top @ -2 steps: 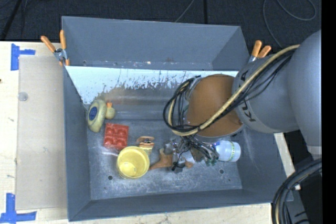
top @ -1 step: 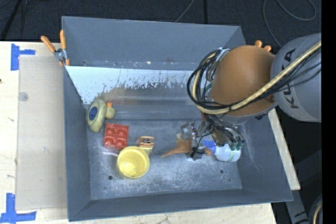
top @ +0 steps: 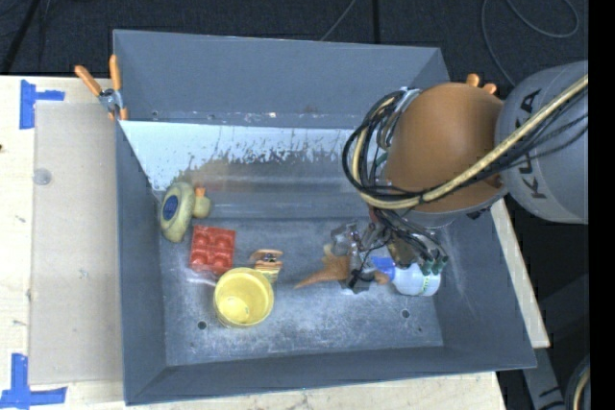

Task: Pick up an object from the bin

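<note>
Orange toy [top: 327, 274] just beside claw [top: 360, 276]

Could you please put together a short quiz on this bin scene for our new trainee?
1. True or false: the yellow cup sits in the left half of the bin, near its front wall.
2. Which thing lies just beyond the red block, towards the far wall? A) the yellow-and-blue oval toy B) a green ball C) a black box
3. Fill in: in the camera view, the gripper is low in the bin's ___ half.
Key: 1 true; 2 A; 3 right.
</note>
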`<state>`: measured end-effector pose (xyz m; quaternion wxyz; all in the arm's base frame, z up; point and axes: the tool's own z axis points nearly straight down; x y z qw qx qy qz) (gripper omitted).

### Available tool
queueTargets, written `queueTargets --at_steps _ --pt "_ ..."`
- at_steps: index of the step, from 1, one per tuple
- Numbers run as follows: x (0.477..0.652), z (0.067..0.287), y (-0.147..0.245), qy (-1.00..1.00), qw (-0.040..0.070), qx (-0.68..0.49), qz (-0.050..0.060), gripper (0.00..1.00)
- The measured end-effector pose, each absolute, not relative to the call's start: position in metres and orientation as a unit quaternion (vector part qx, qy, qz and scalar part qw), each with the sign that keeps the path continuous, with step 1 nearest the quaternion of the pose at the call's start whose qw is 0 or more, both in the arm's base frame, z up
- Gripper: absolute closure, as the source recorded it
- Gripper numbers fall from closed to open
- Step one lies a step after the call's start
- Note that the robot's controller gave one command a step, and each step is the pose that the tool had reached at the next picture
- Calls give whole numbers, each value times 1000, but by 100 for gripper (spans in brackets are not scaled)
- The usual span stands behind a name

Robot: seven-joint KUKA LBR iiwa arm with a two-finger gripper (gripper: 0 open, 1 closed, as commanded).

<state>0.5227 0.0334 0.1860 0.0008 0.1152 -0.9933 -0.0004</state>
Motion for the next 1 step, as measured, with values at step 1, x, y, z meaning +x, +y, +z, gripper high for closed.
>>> queueTargets --at_steps 1 --pt "520 215 34 -992 5 125 -1 100"
